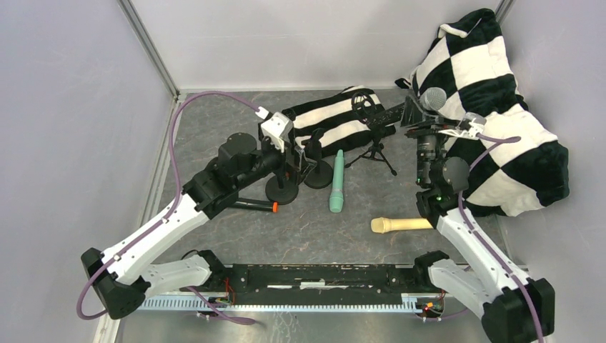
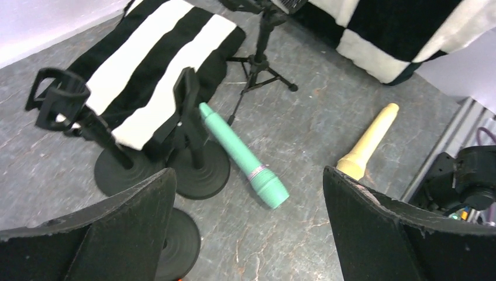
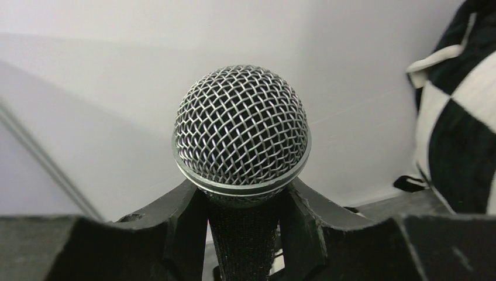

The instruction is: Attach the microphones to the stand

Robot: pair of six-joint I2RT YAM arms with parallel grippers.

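Item one, right wrist view: the black microphone with silver mesh head (image 3: 241, 126), a woven wire ball over a metal band and a finely textured black handle. Your right gripper (image 3: 243, 234) is clamped on that handle just under the head. In the overhead view your right arm is folded at the elbow with the forearm rising, and it holds this microphone head-up beside the checked cushion (image 1: 500, 93) and near the top of the tripod stand (image 1: 375, 150). Item two: your left gripper (image 2: 248, 175), its matte black fingers (image 2: 374, 228) spread wide and holding nothing. Your left arm is stretched forward and inward, with its wrist over the disc-based stands (image 2: 199, 172). Item three: the mint green microphone (image 2: 243, 153), a smooth tapered plastic stick lying flat just beside a disc base, slim end toward the tripod. Item four: the cream-yellow microphone (image 2: 368, 143), lying flat well apart from the mint one, head toward the middle, tail near your right arm. Item five: the black microphone with orange ring (image 1: 251, 205), lying partly under your left forearm. A striped cloth (image 2: 146, 52) lies behind the stands. The table (image 1: 286, 236) is grey and marbled, and bare surface shows between the mint and cream microphones and toward the near rail.
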